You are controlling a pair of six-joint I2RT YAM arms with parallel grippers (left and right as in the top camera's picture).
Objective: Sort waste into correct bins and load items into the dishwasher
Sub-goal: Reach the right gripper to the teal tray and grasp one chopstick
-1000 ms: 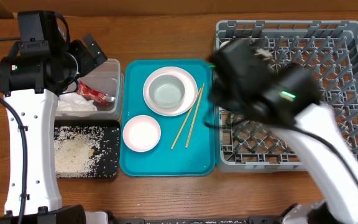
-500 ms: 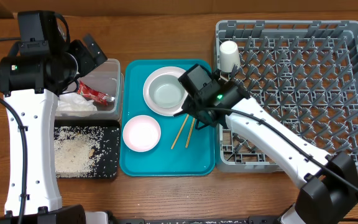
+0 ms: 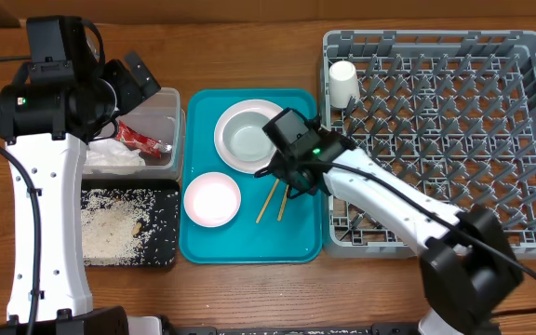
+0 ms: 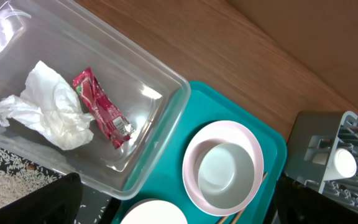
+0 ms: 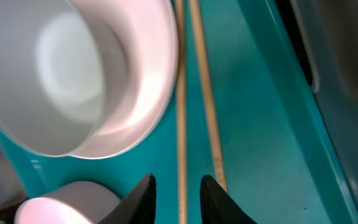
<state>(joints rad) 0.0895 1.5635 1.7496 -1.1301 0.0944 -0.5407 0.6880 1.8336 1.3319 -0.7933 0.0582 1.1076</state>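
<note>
My right pincer point(image 5: 178, 191) hangs spread low over the chopsticks point(image 5: 202, 93) on the teal tray point(image 3: 249, 244), its tips straddling one stick and gripping nothing. My left pincer point(image 3: 138, 79) hovers released above the clear tub point(image 3: 177, 130), where the red wrapper point(image 4: 101, 109) and napkin point(image 4: 48, 106) lie side by side.

— We see a wooden bench point(image 3: 249, 56), smooth with a soft sheen, and a teal tray point(image 3: 296, 237) of glossy plastic.
— We agree. The chopsticks point(image 5: 207, 106) look like bare matt wood; the plate point(image 5: 160, 93) shines, glazed.
— The tub point(image 4: 166, 106) is clear, smooth plastic; the wrapper point(image 4: 101, 115) is crinkled and glossy, the napkin point(image 4: 51, 112) crumpled matt paper.
— And the rack point(image 3: 435, 42): matt grey plastic.
</note>
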